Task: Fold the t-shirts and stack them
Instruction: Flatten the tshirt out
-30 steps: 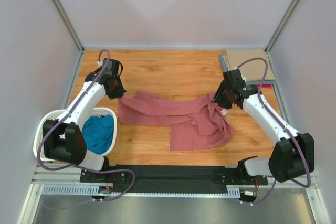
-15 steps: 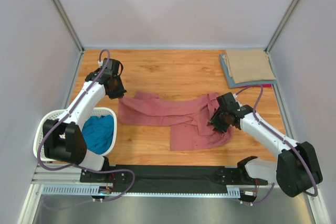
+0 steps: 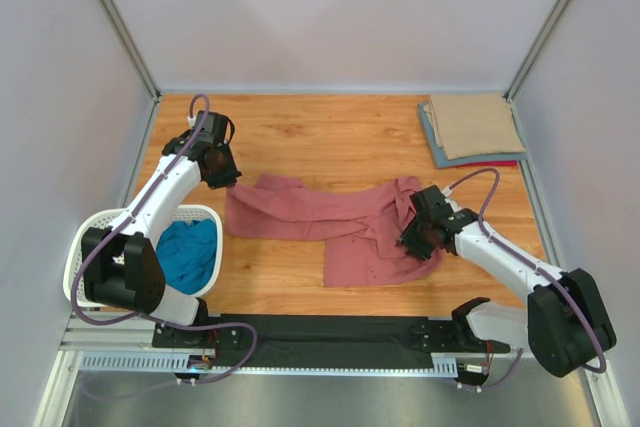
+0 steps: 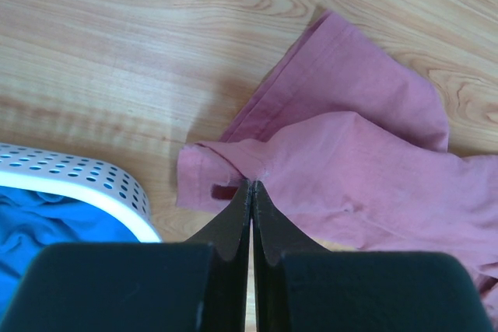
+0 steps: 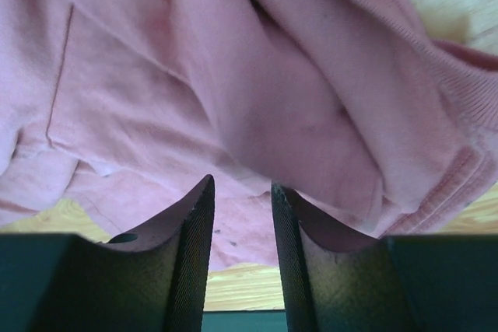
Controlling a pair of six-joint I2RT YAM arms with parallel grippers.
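Note:
A dusty rose-red t-shirt (image 3: 330,222) lies crumpled across the middle of the table. My left gripper (image 3: 228,185) is shut on its left edge; in the left wrist view the closed tips (image 4: 251,184) pinch a pucker of the cloth (image 4: 350,161). My right gripper (image 3: 412,242) is open and hovers low over the bunched right part of the shirt. In the right wrist view its jaws (image 5: 243,188) stand apart with pink cloth (image 5: 257,91) just beyond them and nothing between them. A teal blue t-shirt (image 3: 190,252) lies in the basket.
A white perforated basket (image 3: 85,242) stands at the near left, and its rim also shows in the left wrist view (image 4: 85,184). A folded stack sits at the back right: a tan shirt (image 3: 475,125) on a grey-blue one (image 3: 432,142) with a red edge (image 3: 505,162) below.
My right gripper has moved from the shirt's far right corner toward the near edge, onto the bunched right part. The left arm and the shirt have hardly moved.

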